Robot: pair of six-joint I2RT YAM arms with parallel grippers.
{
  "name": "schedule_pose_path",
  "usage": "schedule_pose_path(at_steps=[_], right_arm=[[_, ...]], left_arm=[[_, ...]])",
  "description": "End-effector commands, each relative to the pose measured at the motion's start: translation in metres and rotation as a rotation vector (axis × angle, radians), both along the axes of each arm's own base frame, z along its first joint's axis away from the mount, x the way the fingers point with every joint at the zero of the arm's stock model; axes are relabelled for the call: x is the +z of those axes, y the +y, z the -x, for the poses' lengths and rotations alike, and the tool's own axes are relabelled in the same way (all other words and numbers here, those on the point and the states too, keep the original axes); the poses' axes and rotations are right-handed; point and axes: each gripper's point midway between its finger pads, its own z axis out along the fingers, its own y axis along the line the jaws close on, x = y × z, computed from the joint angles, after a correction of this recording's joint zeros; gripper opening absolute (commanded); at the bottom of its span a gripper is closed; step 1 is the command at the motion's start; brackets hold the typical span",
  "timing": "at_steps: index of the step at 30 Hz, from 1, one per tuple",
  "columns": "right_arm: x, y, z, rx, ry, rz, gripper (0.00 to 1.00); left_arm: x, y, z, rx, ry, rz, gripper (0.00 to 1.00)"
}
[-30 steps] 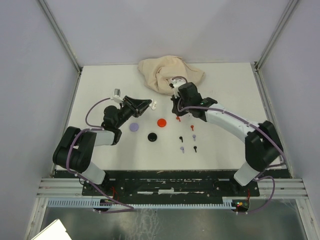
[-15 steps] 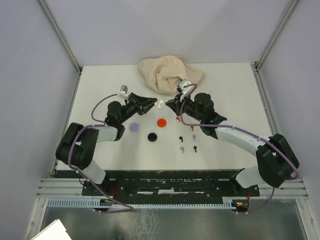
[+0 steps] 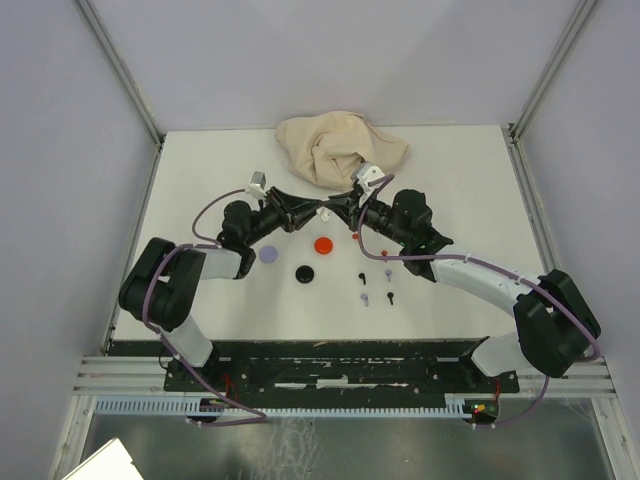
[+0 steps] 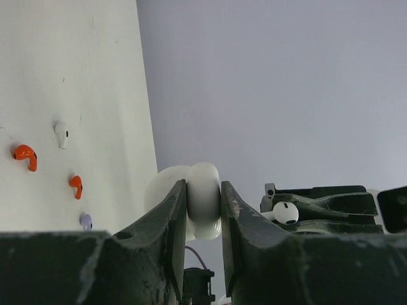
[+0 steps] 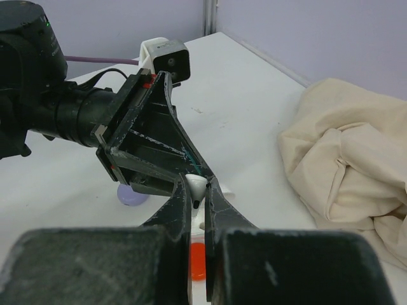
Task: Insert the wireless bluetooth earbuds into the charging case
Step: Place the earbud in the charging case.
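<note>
My left gripper point(image 3: 316, 213) is shut on a small white charging case point(image 4: 202, 171), held up above the table; the case also shows in the top view point(image 3: 323, 213). My right gripper point(image 3: 338, 211) is shut on a white earbud point(image 5: 197, 186), which shows in the left wrist view point(image 4: 285, 212) just right of the case. The two grippers meet tip to tip, and I cannot tell whether earbud and case touch. On the table lie red earbuds point(image 3: 357, 237), black earbuds point(image 3: 363, 276) and lavender earbuds point(image 3: 365, 298). Another white earbud point(image 4: 62, 133) lies on the table.
A red disc point(image 3: 322, 245), a lavender disc point(image 3: 267, 254) and a black disc point(image 3: 304, 272) lie below the grippers. A crumpled beige cloth point(image 3: 340, 148) sits at the back, close behind the right gripper. Walls enclose the table on three sides.
My left gripper has moved right with the case and my right gripper has swung left with the earbud. The gap between them has closed and their tips now meet.
</note>
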Motion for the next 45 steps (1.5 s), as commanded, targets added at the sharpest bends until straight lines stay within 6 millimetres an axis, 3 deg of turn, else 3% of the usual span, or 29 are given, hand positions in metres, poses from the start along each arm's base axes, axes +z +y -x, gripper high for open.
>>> schedule_pose_path(at_steps=[1,9,45], right_arm=[[0.016,0.004,0.009,0.033,-0.084,-0.005,0.02],[-0.001,0.002,0.004,0.007,-0.082,0.044,0.02],[-0.023,0.000,-0.004,-0.022,-0.056,0.108,0.02]], left_arm=[[0.026,-0.008,-0.001,-0.035,-0.026,0.067,0.03],[0.032,-0.010,0.001,-0.057,0.000,0.111,0.03],[0.052,-0.014,0.009,-0.104,-0.012,0.135,0.03]])
